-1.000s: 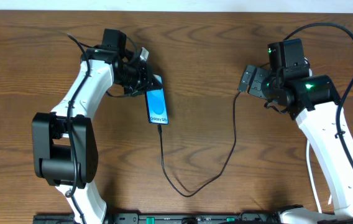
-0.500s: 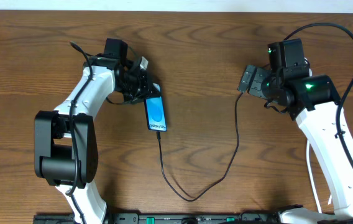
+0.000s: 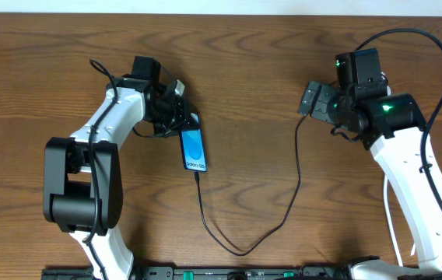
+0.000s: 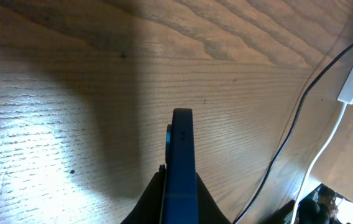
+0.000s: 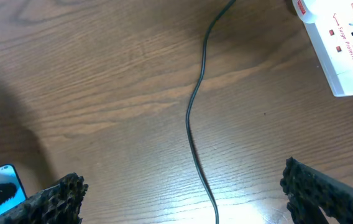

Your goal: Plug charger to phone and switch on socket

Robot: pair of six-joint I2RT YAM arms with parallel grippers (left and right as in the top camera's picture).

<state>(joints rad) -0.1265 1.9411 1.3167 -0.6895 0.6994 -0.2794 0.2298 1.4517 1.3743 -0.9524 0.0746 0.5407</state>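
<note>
**A:** Starting at the left, what about the grip?

**B:** Left gripper (image 3: 179,117) pinched shut on the upper end of the phone (image 3: 194,148), near the left-centre of the wooden table (image 3: 252,54). Blue screen facing up in the overhead view. Seen edge-on between the fingers (image 4: 155,196) from the left wrist. Cannot tell whether lifted or resting on the wood.

**A:** And just right of that?

**B:** Charger (image 3: 292,183), with its plug tip meeting the phone's lower edge. From there, running down toward the near edge of the table, looping along the bottom, then climbing up the right-centre toward the right arm. Bare wood between the two arms, crossed only by that thin black line.

**A:** Further right?

**B:** Right gripper (image 3: 314,103) spread as wide as possible, holding nothing. From its wrist camera, hovering over the cable, with the two dark ridged fingertips (image 5: 55,198) well apart on either side.

**A:** The socket?

**B:** White socket (image 5: 341,46) at the top right corner of that wrist view, red markings facing up, outside the open jaws. In the overhead view, hidden under the gripper. A white cord (image 4: 325,146) trailing away from it in the left wrist view.
</note>
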